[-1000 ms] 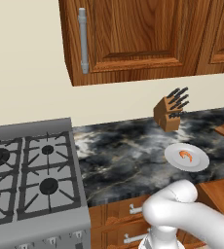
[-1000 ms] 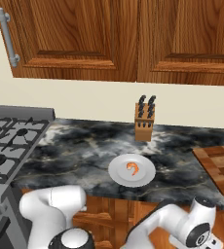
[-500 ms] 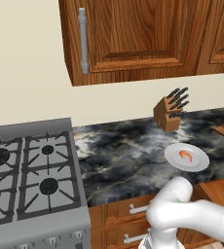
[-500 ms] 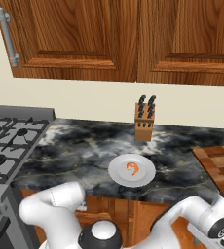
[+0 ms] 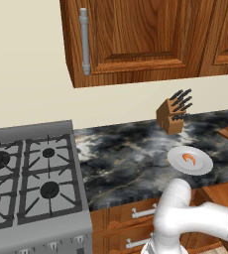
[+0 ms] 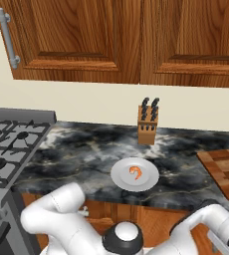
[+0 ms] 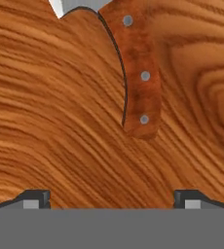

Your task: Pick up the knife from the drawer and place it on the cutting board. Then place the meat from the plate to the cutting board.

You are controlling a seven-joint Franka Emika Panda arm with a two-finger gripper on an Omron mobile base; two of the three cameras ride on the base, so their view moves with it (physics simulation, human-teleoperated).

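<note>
The gripper [image 7: 111,199] is spread wide and holds nothing — its 2 dark finger tips [image 7: 35,199] stand far apart at the bottom of the hand view. Just past them lies the knife [image 7: 139,73] on the wooden floor of the drawer [image 7: 46,121]. Its reddish-brown handle has 3 silver dots, and a bit of the silver blade peeks in at the top edge. Nothing touches the knife. Up on the dark marble counter [image 6: 86,149] sits the round white plate [image 6: 134,174], with the small orange meat [image 6: 135,172] in its middle. To the right is the cutting board [image 6: 225,169] — bare on top. Farther back, by the wall, stands the knife block [image 6: 147,122]. The stove [image 5: 27,173] is on the left.
</note>
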